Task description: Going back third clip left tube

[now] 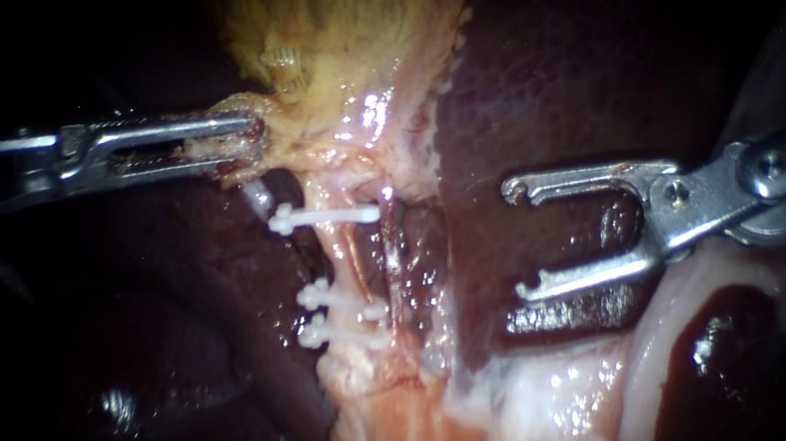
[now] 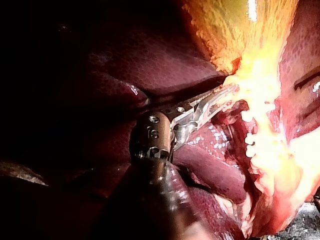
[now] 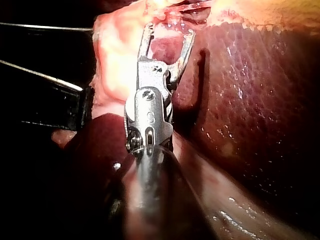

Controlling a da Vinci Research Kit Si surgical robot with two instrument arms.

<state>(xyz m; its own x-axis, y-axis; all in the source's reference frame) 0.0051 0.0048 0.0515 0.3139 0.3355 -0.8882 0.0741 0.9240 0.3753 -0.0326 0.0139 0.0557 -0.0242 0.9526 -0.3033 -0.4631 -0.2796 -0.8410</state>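
Observation:
Three white clips sit across the pale left tube [image 1: 351, 266]: one high [image 1: 325, 218] and two close together lower down [image 1: 338, 299], [image 1: 339, 335]. My right instrument [image 1: 519, 240] comes in from the right, its two hooked jaws wide open and empty over the dark liver [image 1: 536, 83], well to the right of the clips. My left instrument [image 1: 243, 141] reaches in from the left, jaws shut on the yellowish gallbladder tissue [image 1: 334, 68] above the clips. In the left wrist view those jaws [image 2: 220, 97] grip the bright tissue edge. The right wrist view shows the open jaws [image 3: 167, 37] with pale tissue behind.
Dark liver lobes [image 1: 162, 379] lie to the left of and below the clips. Pale fatty tissue [image 1: 536, 403] spreads along the bottom right. A second darker tube [image 1: 394, 240] runs just right of the clipped one.

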